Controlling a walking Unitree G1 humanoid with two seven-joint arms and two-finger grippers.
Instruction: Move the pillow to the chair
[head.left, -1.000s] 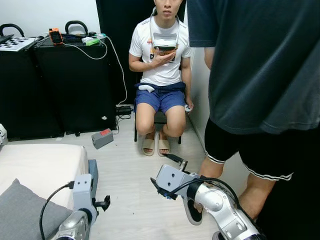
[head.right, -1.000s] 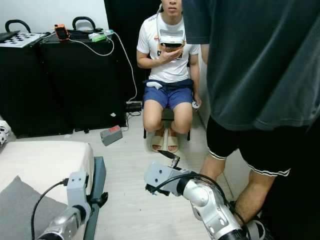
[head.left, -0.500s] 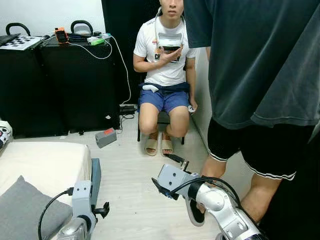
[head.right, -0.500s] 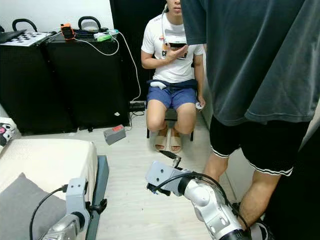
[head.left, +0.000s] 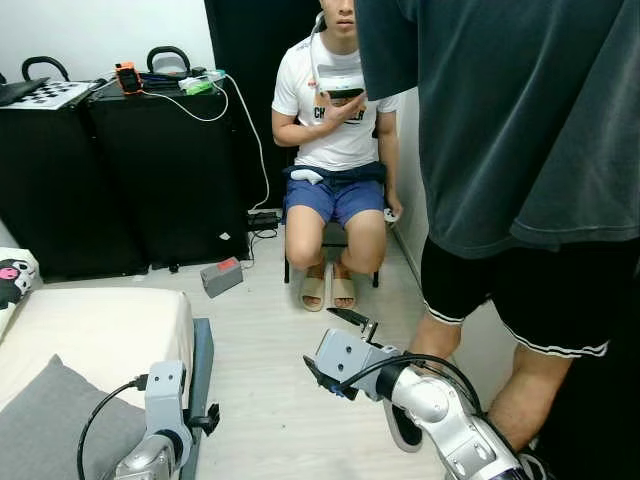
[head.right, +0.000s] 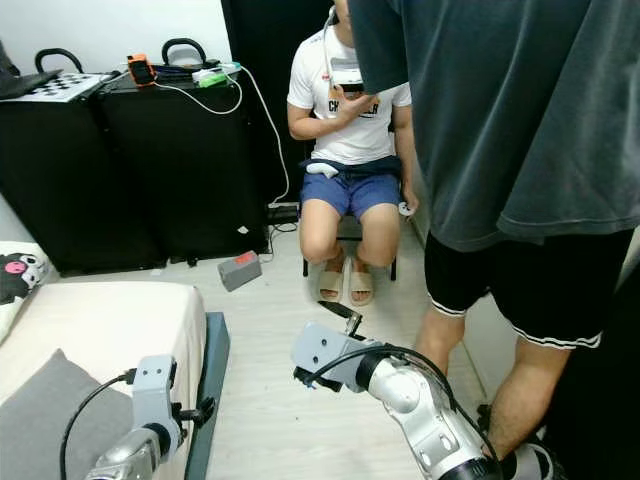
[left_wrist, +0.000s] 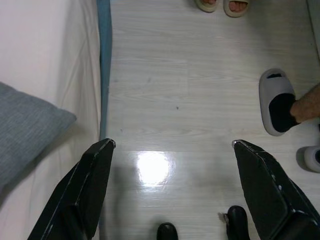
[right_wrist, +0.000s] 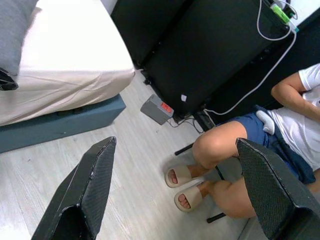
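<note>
Your grey pillow (head.left: 45, 425) lies flat on the bed (head.left: 110, 325), corner pointing twd the floor-side edge. Left gripper (left_wrist: 170, 145) & right gripper (right_wrist: 175, 145): fingers wide apart, empty. Seated person fills the chair (head.left: 330, 235); open floor (head.left: 270, 380) between.

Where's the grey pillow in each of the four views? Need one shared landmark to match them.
Left eye view: grey pillow at the lower left corner, lying on the bed.
Right eye view: lower left corner too, beside the left tool's wrist.
Left wrist view: at the picture's left edge, on the bed sheet, left tool open over bare floor.
Right wrist view: a grey sliver at the upper left corner.
Shared landmark: the bed's blue base edge.
</note>
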